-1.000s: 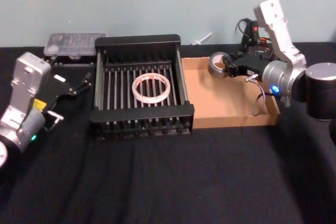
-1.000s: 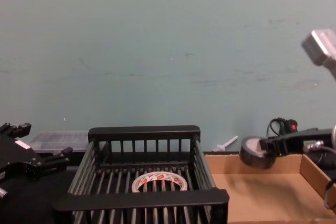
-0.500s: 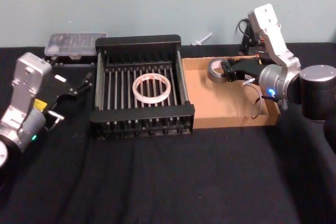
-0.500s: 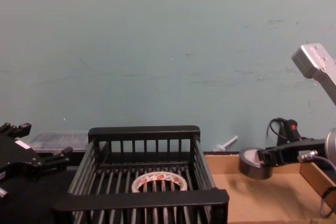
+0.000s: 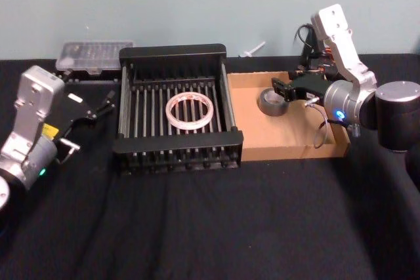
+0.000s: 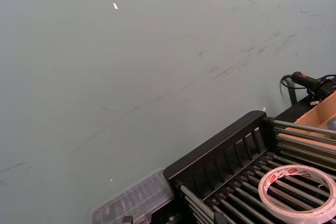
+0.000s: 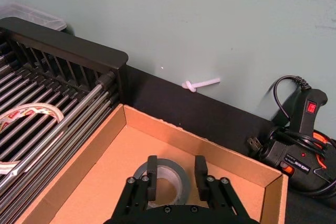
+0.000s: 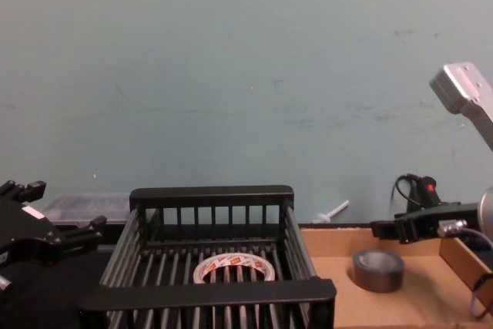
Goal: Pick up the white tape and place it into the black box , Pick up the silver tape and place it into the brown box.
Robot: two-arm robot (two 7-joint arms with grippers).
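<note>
The surface (image 5: 216, 227) was covered in black cloth and backed by a pale teal wall (image 8: 246, 75). On it you saw the black box (image 5: 177, 147) and, touching its right side, the brown box (image 5: 289, 152).

Contents:
- The black box held the white tape (image 5: 190, 111), lying flat on the slatted floor near the centre.
- The brown box held the silver tape (image 5: 271, 102), lying flat on the cardboard floor toward the far left corner.

The right gripper (image 5: 281, 90) hovered just above the silver tape. In the right wrist view its fingers (image 7: 151, 173) stood spread apart, one over each side of the roll, gripping nothing. In the chest view you saw a clear gap between the fingers and the roll below them.

The right arm (image 5: 354, 96) reached leftward over the brown box with its wrist roughly level. The left gripper (image 5: 98, 105) was parked to the left of the black box, pointing toward it; its fingers stood wide open.

A clear plastic case (image 5: 92, 54) lay behind the left gripper, and a glue gun (image 7: 296, 145) rested behind the brown box.
</note>
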